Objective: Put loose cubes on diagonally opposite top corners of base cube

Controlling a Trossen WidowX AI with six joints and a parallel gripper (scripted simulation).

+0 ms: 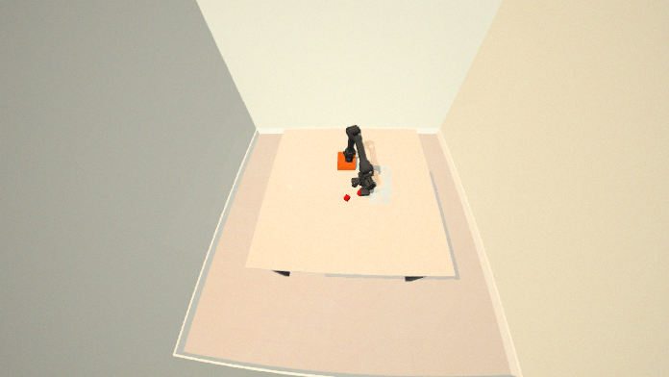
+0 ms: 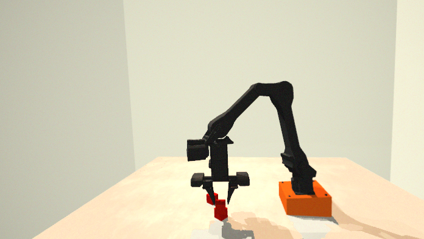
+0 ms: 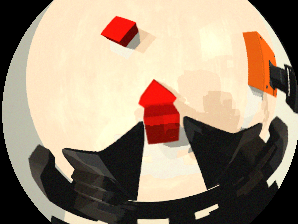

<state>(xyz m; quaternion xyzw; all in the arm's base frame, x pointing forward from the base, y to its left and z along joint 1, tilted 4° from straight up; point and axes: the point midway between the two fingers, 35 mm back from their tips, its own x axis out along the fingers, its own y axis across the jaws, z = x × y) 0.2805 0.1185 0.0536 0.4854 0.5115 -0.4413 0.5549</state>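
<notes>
One red cube (image 2: 220, 204) (image 3: 162, 124) rests on top of the red base cube (image 2: 221, 214) (image 3: 157, 94), turned relative to it and over one side of its top. Whether it lies exactly level is too small to tell. My gripper (image 2: 221, 203) (image 3: 164, 120) is open around the upper cube, with a gap at the right finger and the left finger close beside the cube. The other loose red cube (image 1: 347, 197) (image 2: 211, 199) (image 3: 119, 30) lies on the table, apart from the stack. In the top view the arm mostly hides the stack.
The orange block (image 1: 346, 165) (image 2: 309, 207) (image 3: 258, 65) carries the arm's base on the pale table (image 1: 336, 240) (image 2: 122, 210). The arm arches from it to the stack. Shadows of the arm fall beside the cubes.
</notes>
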